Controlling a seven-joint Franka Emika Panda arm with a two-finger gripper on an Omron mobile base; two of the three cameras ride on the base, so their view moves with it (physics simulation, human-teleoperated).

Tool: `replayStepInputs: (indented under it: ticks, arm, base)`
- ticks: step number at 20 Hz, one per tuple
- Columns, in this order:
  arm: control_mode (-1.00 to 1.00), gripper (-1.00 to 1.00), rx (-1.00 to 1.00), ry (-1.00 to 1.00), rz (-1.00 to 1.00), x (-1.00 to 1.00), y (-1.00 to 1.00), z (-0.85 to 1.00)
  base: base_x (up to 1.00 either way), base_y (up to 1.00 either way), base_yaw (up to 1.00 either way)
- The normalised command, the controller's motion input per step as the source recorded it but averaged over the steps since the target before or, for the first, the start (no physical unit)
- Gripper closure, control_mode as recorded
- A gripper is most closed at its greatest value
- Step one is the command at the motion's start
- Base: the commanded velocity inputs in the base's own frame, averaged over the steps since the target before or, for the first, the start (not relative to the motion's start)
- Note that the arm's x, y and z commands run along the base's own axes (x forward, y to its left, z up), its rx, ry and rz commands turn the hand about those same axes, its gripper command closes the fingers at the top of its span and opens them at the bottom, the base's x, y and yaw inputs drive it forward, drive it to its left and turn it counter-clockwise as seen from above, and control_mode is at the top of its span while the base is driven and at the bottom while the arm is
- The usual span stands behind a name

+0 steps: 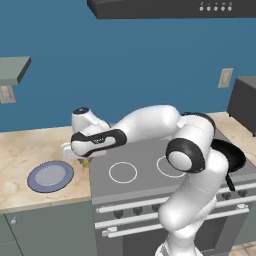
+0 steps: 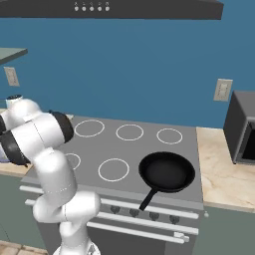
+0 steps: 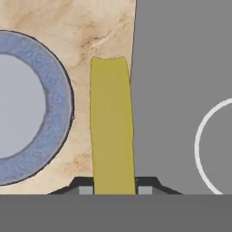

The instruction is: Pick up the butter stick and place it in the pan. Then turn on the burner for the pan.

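your butter stick (image 3: 111, 127) sits right between the two dark finger tips (image 3: 85, 189) in the hand view, running straight away from the hand, and the gripper (image 3: 112, 189) is clamped narrow on its near end. beneath it you see the pale marbled counter (image 3: 81, 27), with the blue-grey plate (image 3: 59, 113) just beside it on one side and the grey stove top (image 3: 172, 68) edge touching or nearly touching it on the other. in the left base view you can make out a scrap of yellow under the hand, at the counter's seam with the stove, near the plate.

count one butter stick, one plate, and one pan (image 2: 167, 172), which rests on the front right burner with its handle pointing toward the stove's front, well apart from the butter. you can count five white burner rings in the right base view, and a row of knobs (image 2: 154, 216) along the front. there is no writing you can read anywhere.
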Motion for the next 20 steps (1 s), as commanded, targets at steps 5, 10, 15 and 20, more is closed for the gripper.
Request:
replayStepInputs:
  ticks: [5, 10, 15, 20]
  arm:
    - [-1.0, 1.0, 0.12, -0.06, 0.0, 0.0, -1.0, 0.3]
    - [-1.0, 1.0, 0.11, -0.05, 0.0, -0.03, -1.0, 0.28]
    - [-1.0, 1.0, 0.11, 0.0, 0.0, -0.04, -1.0, 0.35]
    - [-1.0, 1.0, 0.09, 0.0, 0.0, 0.0, -1.0, 0.33]
  base:
    - [0.0, 0.0, 0.0]
    - [0.0, 0.0, 0.0]
    - [0.0, 0.0, 0.0]
    - [0.0, 0.0, 0.0]
